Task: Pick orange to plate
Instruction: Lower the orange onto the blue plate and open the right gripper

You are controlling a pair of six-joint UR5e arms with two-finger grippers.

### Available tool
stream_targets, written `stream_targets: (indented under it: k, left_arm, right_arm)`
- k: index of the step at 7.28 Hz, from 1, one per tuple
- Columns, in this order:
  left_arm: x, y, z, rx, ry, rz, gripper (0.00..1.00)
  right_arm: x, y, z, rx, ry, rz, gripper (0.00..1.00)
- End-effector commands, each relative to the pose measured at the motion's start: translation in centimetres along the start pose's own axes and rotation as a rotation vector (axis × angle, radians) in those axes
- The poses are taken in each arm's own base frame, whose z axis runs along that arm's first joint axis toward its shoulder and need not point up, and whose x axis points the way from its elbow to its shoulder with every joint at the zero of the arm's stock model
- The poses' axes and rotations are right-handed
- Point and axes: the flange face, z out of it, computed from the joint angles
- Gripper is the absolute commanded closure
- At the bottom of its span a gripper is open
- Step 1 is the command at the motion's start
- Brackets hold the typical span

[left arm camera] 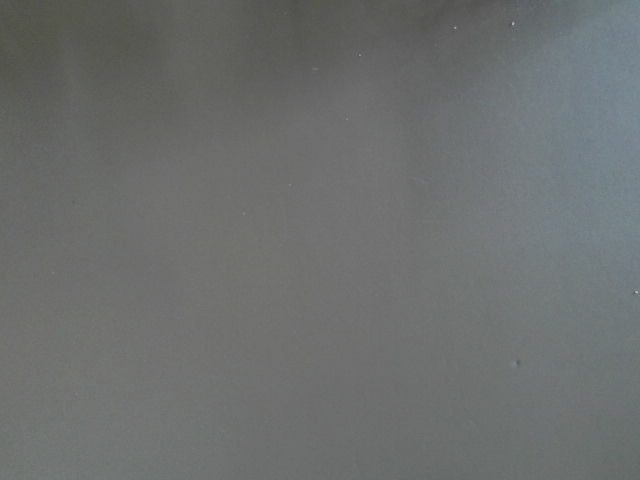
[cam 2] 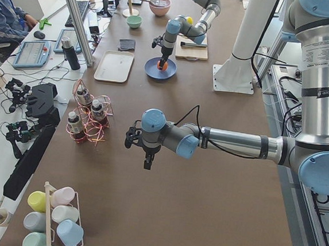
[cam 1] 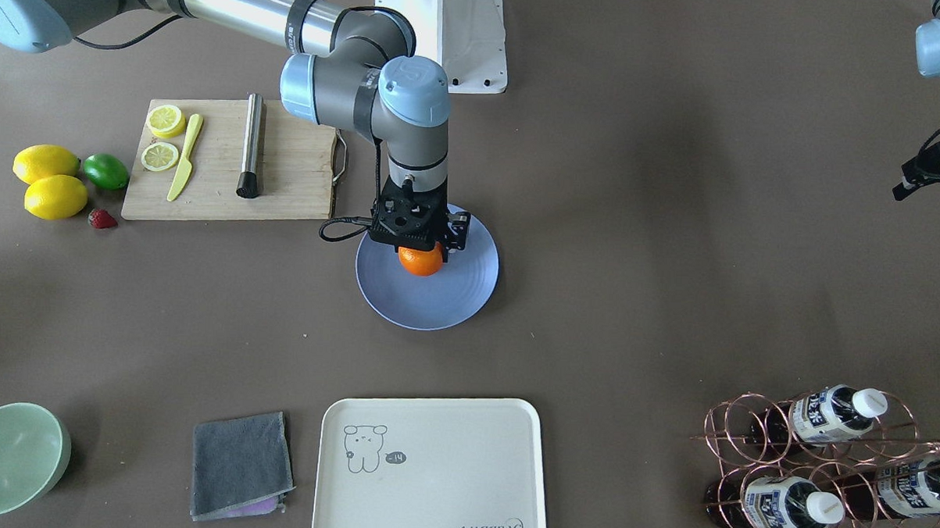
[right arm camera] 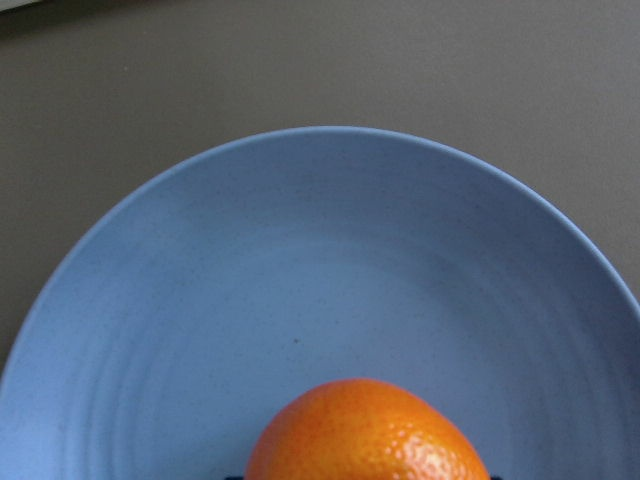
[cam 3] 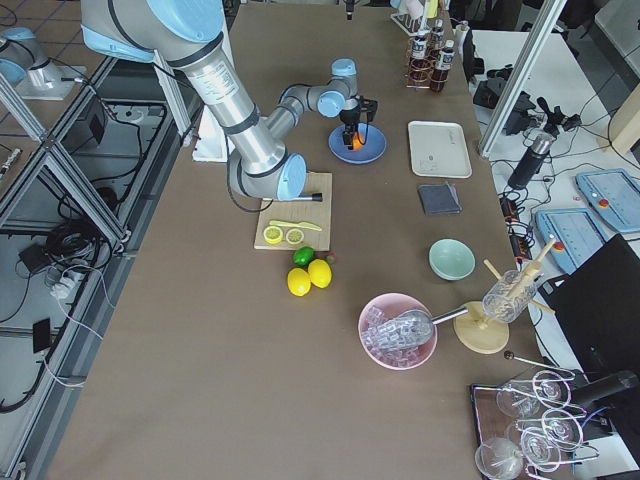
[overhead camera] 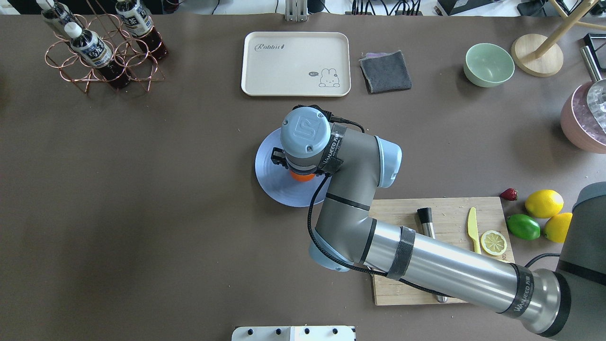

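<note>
The orange (cam 1: 421, 262) is on the pale blue plate (cam 1: 453, 302) near the table's middle, toward the plate's robot-side half. My right gripper (cam 1: 420, 247) stands straight down over the fruit and hugs it; its fingers are mostly hidden behind its black body. In the right wrist view the orange (right arm camera: 368, 432) fills the bottom centre above the plate (right arm camera: 300, 270). From overhead only a sliver of the orange (overhead camera: 302, 176) shows under the wrist. My left gripper (cam 1: 932, 193) hangs far off above bare table, its fingers spread and empty.
A wooden cutting board (cam 1: 293, 180) with lemon slices, a yellow knife and a metal rod lies beside the plate. Two lemons (cam 1: 54, 196), a lime (cam 1: 106, 171) and a strawberry lie beyond it. A cream tray (cam 1: 431, 474), a grey cloth (cam 1: 240, 463), a mint bowl (cam 1: 10, 459) and a bottle rack (cam 1: 823, 464) line the operators' edge.
</note>
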Motion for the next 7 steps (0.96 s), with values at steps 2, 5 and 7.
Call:
stream_targets:
  k: [2, 5, 7]
  left_arm:
    - [-0.2, 0.2, 0.2, -0.006, 0.0, -0.006, 0.02]
    - [-0.9, 0.7, 0.7, -0.018, -0.001, -0.018, 0.02]
    - [-1.1, 0.9, 0.8, -0.022, -0.004, -0.023, 0.02]
  right_arm:
    - [-0.3, 0.4, 0.8, 0.008, 0.012, -0.019, 0.47]
    - [-0.7, -1.3, -2.3, 0.019, -0.037, -0.053, 0.0]
    - [-0.1, -4.3, -4.8, 0.004, -0.065, -0.054, 0.0]
